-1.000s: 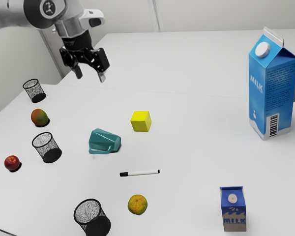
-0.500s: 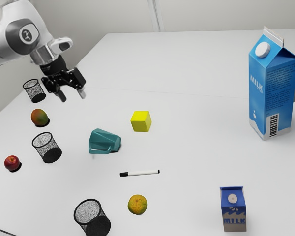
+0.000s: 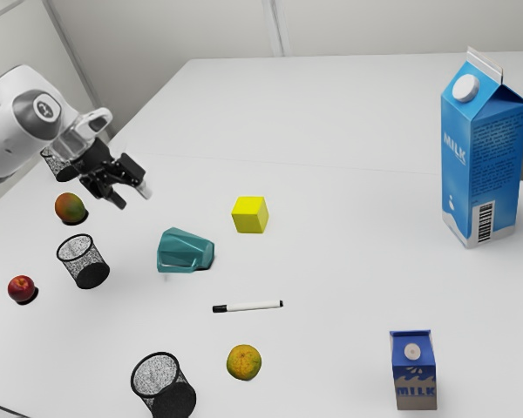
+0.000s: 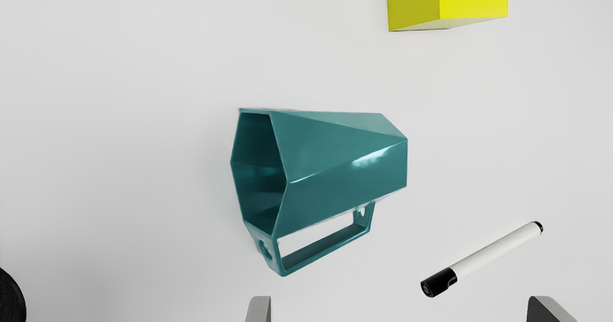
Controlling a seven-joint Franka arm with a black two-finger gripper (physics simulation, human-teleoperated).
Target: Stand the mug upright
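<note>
Mug [image 4: 335, 159]: lying tipped over on its side on the bench [image 3: 357, 122], pointing its open mouth [image 4: 261, 168] toward the exterior view's left and its base toward the exterior view's right, and turning its handle [image 4: 328, 247] toward the fingers [image 4: 258, 310] in the wrist view. Holding the end effector [image 3: 132, 197] released, spreading both fingers wide, hovering above the bench toward the exterior view's left of the mug and standing apart from it. Seeing a yellow cube [image 3: 249, 215] sitting near the mug, on its far side from the fingers in the wrist view. Finding a marker [image 3: 254, 306] lying on the bench near the mug's handle side, pointing its black cap toward the exterior view's left. Spotting an orange [image 3: 243, 361] resting just beyond the marker, toward the exterior camera. Seeing one mesh bin [image 3: 83, 261] standing near the mug, another [image 3: 163, 383] standing closer to the exterior camera, and a third [image 3: 54, 163] hiding partly behind the arm [image 3: 35, 113]. Noticing a mango [image 3: 70, 207] and an apple [image 3: 21, 288] resting toward the exterior view's left, and a large carton [image 3: 471, 157] and a small carton [image 3: 414, 370] standing upright toward the exterior view's right.
</note>
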